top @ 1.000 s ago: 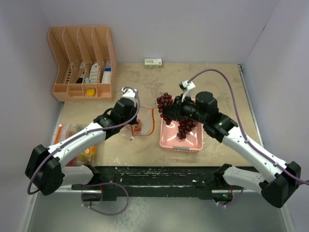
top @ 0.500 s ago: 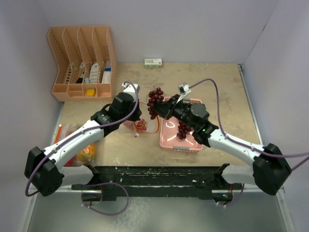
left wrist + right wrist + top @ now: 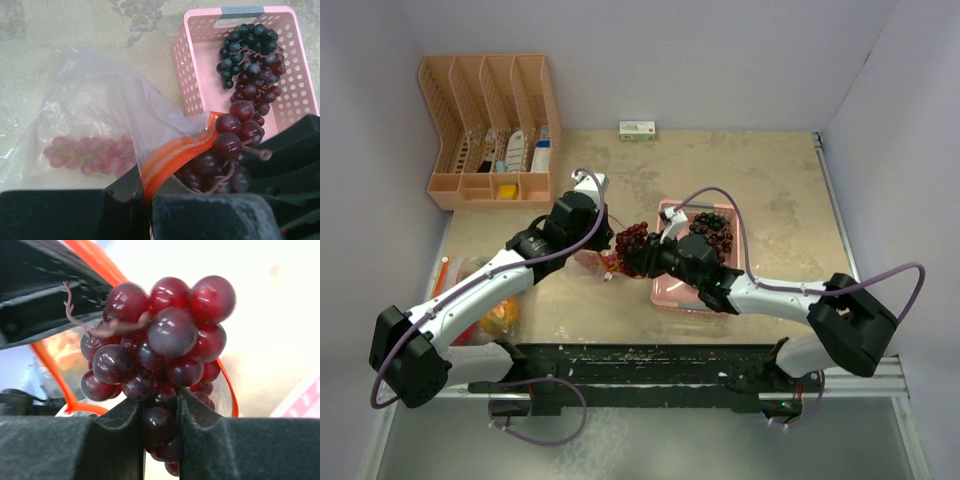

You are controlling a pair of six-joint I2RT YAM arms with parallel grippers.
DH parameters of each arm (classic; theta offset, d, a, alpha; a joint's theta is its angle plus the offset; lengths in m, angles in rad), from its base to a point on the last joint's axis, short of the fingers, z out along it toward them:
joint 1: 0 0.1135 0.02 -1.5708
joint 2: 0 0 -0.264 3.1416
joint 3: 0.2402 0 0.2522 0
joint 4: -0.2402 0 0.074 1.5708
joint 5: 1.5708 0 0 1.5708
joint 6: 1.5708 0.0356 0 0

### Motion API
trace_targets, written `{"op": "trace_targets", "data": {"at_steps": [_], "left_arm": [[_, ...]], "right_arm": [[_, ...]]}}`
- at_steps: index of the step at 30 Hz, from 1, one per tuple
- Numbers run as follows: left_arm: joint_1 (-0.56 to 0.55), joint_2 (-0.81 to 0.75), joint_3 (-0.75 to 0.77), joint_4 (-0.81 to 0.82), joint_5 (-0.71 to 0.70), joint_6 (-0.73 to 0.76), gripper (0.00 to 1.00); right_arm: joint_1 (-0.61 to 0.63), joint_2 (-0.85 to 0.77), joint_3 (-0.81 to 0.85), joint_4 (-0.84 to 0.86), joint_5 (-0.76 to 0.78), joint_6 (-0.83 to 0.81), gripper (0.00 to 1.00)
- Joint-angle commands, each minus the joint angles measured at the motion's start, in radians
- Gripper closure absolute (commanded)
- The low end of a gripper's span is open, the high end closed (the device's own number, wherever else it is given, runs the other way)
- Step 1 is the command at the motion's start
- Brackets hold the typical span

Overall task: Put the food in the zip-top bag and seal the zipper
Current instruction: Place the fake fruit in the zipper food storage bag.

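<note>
The clear zip-top bag (image 3: 95,105) with an orange zipper (image 3: 175,152) lies left of the pink tray (image 3: 670,290). My left gripper (image 3: 145,200) is shut on the bag's zipper edge and holds the mouth up; it also shows in the top view (image 3: 603,240). One pale red grape bunch (image 3: 90,152) lies inside the bag. My right gripper (image 3: 161,425) is shut on a dark red grape bunch (image 3: 160,335), held right at the bag's mouth (image 3: 632,238). A darker grape bunch (image 3: 250,50) lies in the tray.
An orange file organizer (image 3: 490,130) stands at the back left. A small white box (image 3: 637,129) lies by the back wall. Another clear bag with orange and yellow pieces (image 3: 495,315) lies at the left near edge. Walls close in on both sides.
My right gripper has moved left and down with the grape bunch, from above the tray to the bag's mouth. My left gripper has shifted slightly right with the bag edge.
</note>
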State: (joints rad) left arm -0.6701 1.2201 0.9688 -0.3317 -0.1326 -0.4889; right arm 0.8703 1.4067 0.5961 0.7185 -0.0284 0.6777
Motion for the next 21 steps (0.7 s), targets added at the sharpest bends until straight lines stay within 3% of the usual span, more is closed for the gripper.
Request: {"op": "trace_targets", "data": {"at_steps": [1,5,6,12,21], "left_arm": [[0.001,-0.011,0.029,0.033,0.014,-0.005,1.00],[0.000,-0.010,0.025,0.043,0.022,-0.006,1.00],[0.001,-0.010,0.023,0.045,0.023,-0.006,1.00],[0.000,-0.001,0.013,0.058,0.018,-0.001,1.00],[0.001,-0.002,0.012,0.055,-0.028,0.019,1.00]], "right_arm": [[0.001,0.017,0.147,-0.202,0.131,-0.077,0.65],[0.002,0.073,0.277,-0.351,0.124,-0.151,0.28],[0.002,0.084,0.306,-0.375,0.106,-0.174,0.23],[0.032,0.134,0.442,-0.574,0.060,-0.309,0.15],[0.031,-0.158,0.366,-0.787,0.129,-0.299,0.05]]}}
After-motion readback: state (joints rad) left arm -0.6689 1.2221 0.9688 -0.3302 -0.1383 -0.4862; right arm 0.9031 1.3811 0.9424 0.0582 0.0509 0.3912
